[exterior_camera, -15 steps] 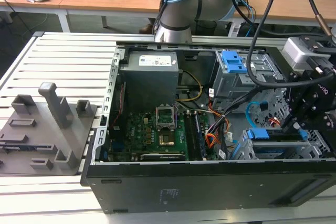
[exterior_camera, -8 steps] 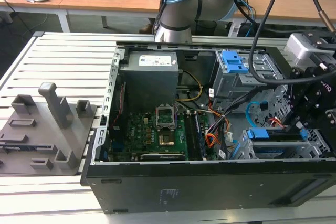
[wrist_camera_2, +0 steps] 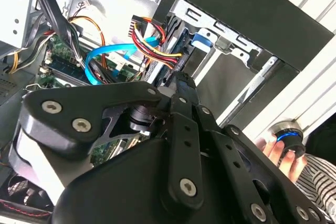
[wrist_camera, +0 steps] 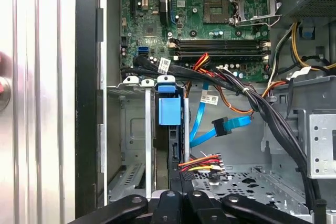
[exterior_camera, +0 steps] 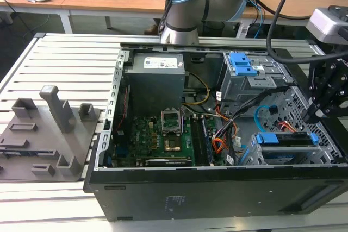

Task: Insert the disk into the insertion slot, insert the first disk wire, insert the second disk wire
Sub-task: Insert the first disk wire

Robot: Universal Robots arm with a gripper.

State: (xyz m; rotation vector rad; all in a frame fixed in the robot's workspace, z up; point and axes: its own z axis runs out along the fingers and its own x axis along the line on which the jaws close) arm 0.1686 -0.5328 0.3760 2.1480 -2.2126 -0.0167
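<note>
While your gripper (exterior_camera: 318, 113) hangs over the case (exterior_camera: 217, 188) at the exterior view's right, its own links block much of the second wrist view. The fingers (wrist_camera: 169, 200) look drawn close together, and you cannot tell whether they pinch anything. The disk (wrist_camera: 169, 111) stands on edge in the slot (wrist_camera: 131, 129). The first wire (wrist_camera: 202, 161) reaches the disk's rear edge, its plug hidden. The second wire (wrist_camera: 202, 129) loops loose just beside, its dark plug apart from the disk in open room.
</note>
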